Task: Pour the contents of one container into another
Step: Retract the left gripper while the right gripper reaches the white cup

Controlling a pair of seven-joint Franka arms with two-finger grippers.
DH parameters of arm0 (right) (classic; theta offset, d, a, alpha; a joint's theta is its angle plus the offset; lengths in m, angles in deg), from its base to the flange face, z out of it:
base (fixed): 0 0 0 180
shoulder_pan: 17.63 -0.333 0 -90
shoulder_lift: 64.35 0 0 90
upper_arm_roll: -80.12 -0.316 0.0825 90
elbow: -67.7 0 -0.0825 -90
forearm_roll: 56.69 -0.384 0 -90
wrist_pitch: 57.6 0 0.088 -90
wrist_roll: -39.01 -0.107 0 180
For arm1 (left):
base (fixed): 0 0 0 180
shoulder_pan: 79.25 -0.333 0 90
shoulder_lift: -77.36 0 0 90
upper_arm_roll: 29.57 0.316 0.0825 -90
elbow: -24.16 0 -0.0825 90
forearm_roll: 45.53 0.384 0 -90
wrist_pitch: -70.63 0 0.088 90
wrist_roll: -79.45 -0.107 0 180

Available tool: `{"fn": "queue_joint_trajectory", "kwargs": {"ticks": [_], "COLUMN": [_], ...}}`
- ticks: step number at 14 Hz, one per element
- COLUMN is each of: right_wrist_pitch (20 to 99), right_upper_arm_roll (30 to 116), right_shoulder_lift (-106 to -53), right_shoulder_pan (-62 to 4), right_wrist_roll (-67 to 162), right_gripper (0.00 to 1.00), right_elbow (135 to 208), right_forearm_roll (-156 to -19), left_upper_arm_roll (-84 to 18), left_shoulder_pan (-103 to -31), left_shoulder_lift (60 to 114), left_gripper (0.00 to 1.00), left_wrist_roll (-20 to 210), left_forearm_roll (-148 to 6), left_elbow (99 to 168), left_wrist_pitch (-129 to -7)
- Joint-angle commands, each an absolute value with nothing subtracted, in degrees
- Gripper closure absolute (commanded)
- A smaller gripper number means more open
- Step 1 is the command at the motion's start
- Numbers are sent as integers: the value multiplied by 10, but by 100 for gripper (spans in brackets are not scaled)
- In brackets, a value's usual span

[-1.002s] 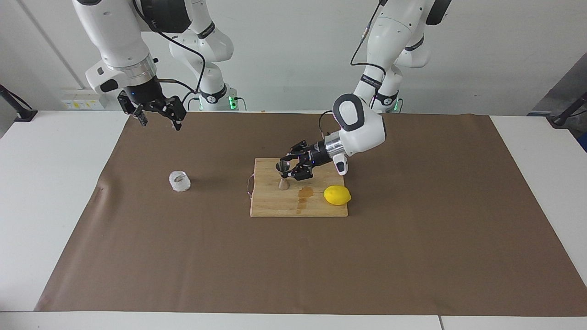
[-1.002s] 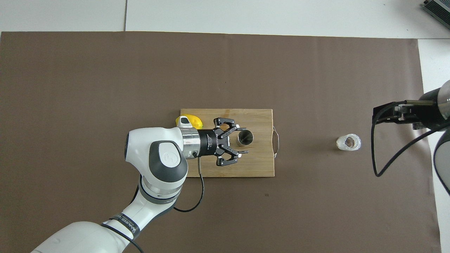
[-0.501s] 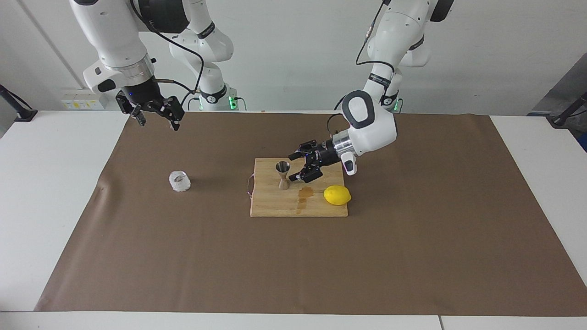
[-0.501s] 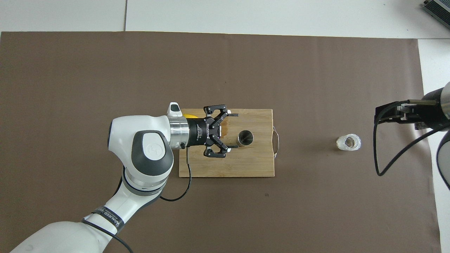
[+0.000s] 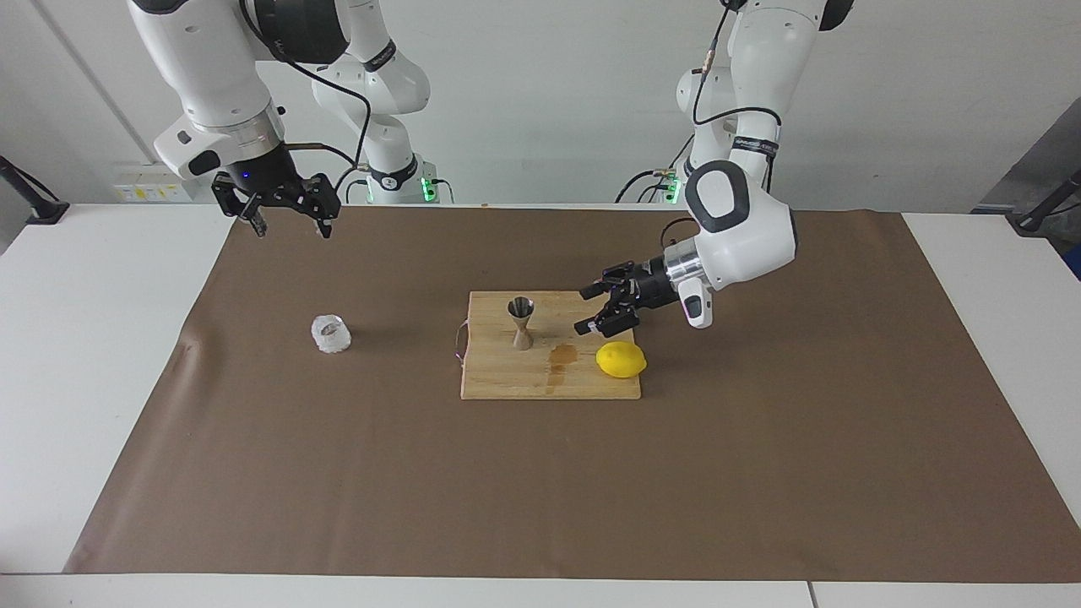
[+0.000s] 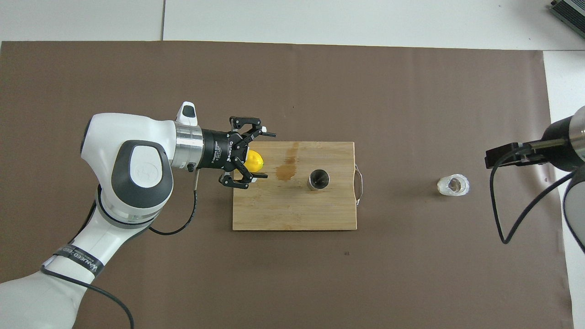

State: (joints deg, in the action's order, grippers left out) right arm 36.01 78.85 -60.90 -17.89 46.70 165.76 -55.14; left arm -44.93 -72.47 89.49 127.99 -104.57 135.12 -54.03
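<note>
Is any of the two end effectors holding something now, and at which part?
Nothing is held. The left end effector is open over the cutting board; the right end effector is open and waits.

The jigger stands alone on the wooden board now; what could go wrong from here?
1. The jigger is tall with a narrow waist; a nudge could tip it over.
2. The open left gripper hangs well above the lemon but could set it rolling if lowered onto it.
3. The glass cup sits off the cutting board, so carrying it over may spill.

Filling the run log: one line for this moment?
left claw: open, over board | jigger: upright, free | glass cup: on mat | right claw: open, waiting
</note>
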Motion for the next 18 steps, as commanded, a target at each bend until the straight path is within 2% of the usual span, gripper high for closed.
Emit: {"fn": "queue_joint_trajectory", "kwargs": {"ticks": [1, 8, 10, 13, 18], "right_wrist_pitch": [404, 515, 558, 573, 599], "right_upper_arm_roll": [784, 784, 784, 784, 784], "right_shoulder_lift": [-579, -580, -588, -635, -672], "right_shoulder_pan": [-159, -98, -80, -40, -8], "right_wrist_roll": [608, 1022, 1149, 1317, 1472], "right_gripper": [0, 0, 0, 0, 0], "right_elbow": [1721, 1822, 1862, 1875, 1912], "right_forearm_roll": [-557, -667, -710, -780, -866], "left_upper_arm_roll": [-450, -445, -447, -447, -445], "left_shoulder_pan": [-751, -786, -785, -785, -811], "left_shoulder_lift": [893, 860, 849, 836, 782], "left_gripper": [0, 0, 0, 0, 0], "left_wrist_roll": [1273, 1119, 1099, 1090, 1004], "left_forearm_roll": [-944, -733, -630, -540, -489], "left_elbow": [1331, 1321, 1294, 1258, 1259], "left_wrist_pitch": [-515, -489, -466, -435, -409]}}
